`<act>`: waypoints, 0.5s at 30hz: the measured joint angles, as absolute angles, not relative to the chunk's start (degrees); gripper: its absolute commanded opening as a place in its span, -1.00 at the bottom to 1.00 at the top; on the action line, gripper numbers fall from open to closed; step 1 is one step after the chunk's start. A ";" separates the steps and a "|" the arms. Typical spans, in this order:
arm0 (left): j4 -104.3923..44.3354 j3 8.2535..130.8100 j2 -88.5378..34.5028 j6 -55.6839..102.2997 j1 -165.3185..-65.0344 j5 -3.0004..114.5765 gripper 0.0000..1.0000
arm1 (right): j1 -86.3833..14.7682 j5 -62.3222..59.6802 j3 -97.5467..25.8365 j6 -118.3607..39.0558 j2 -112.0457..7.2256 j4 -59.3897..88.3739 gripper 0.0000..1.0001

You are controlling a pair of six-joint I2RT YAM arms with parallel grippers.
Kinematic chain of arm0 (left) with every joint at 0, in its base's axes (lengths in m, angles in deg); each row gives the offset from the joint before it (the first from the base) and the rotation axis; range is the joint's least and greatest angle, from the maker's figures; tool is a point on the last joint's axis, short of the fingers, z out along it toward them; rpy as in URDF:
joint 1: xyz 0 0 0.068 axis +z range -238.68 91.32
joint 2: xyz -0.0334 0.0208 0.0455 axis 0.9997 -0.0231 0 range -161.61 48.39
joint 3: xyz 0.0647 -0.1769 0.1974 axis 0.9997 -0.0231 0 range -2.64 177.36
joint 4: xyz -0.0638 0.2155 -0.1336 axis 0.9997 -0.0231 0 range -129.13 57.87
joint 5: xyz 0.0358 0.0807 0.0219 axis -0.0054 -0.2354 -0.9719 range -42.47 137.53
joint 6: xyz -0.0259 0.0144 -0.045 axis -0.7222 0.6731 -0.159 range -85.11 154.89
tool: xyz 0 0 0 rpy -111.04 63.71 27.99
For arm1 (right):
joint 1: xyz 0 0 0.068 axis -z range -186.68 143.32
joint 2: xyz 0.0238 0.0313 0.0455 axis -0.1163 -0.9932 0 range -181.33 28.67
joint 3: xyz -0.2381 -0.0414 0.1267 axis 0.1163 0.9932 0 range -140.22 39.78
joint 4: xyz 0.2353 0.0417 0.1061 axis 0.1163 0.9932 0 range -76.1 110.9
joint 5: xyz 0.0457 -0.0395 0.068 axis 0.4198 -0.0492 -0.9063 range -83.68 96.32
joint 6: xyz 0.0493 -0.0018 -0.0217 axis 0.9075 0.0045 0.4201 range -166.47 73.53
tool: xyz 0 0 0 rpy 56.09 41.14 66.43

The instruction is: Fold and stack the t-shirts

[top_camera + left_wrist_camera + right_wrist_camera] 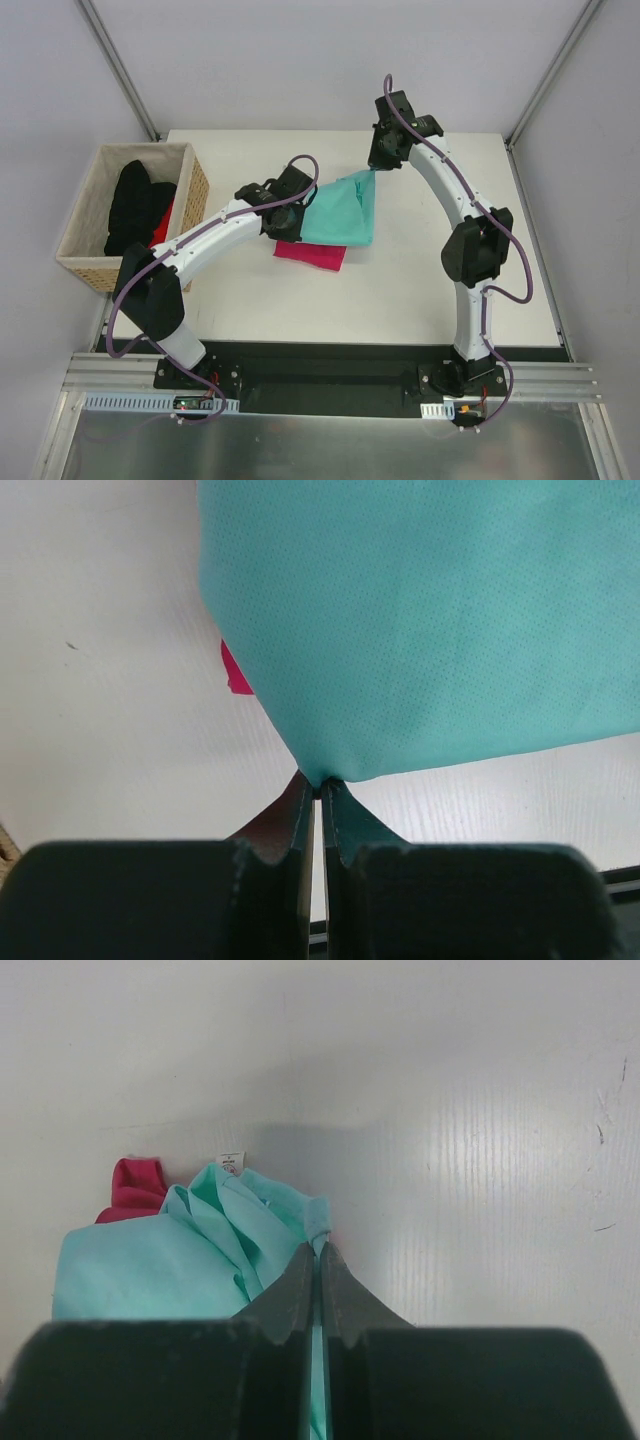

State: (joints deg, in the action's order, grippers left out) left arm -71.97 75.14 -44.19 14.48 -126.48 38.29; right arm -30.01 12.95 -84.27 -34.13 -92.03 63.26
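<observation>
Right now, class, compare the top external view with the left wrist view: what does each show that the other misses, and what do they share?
Only the top external view shows the wicker basket holding a black garment, and the right gripper pinching the far corner of the teal t-shirt. Only the left wrist view shows, close up, the left gripper shut on another corner of it, and the fabric's dotted weave. Both show the teal t-shirt covering part of the pink t-shirt on the white table.

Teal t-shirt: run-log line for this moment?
left gripper: shut on teal t-shirt | right gripper: shut on teal t-shirt | pink t-shirt: partly beneath
</observation>
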 measured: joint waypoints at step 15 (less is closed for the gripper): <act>-71.81 71.97 -41.61 14.48 -124.40 37.99 -1.00 | -31.91 12.95 -82.81 -33.25 -93.08 62.67 -0.99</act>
